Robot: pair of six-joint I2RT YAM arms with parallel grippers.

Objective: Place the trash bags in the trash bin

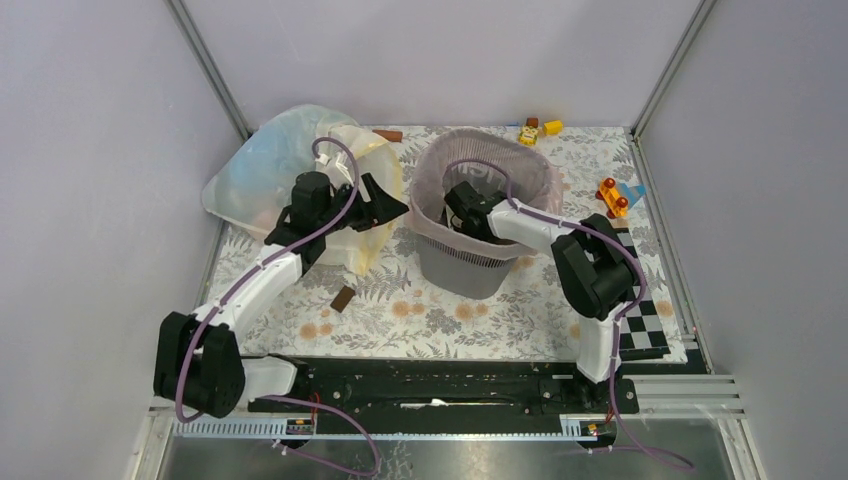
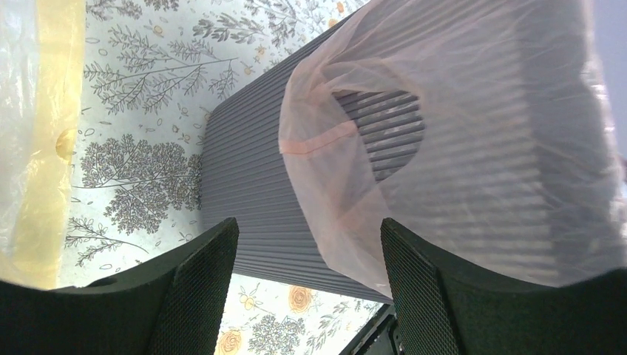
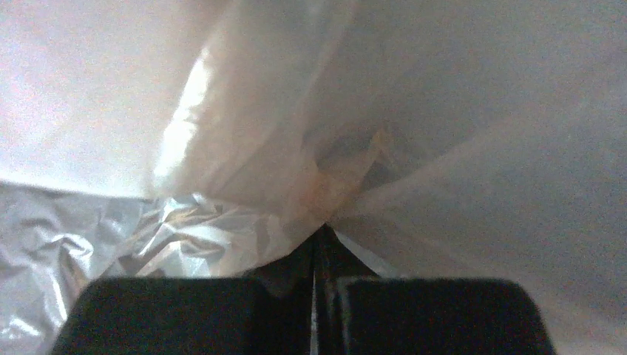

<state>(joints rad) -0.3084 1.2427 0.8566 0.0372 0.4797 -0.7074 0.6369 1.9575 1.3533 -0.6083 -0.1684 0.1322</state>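
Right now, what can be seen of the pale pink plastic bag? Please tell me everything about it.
The pale pink bag is thin, crinkly, translucent film, and the grey ribs behind it show through. It lines the trash bin. Its mouth is folded outward over the rim and hangs partway down the outside wall, with a darker pink seam band near the edge. Inside the bin, the right end effector is shut on a gathered pinch of the film.
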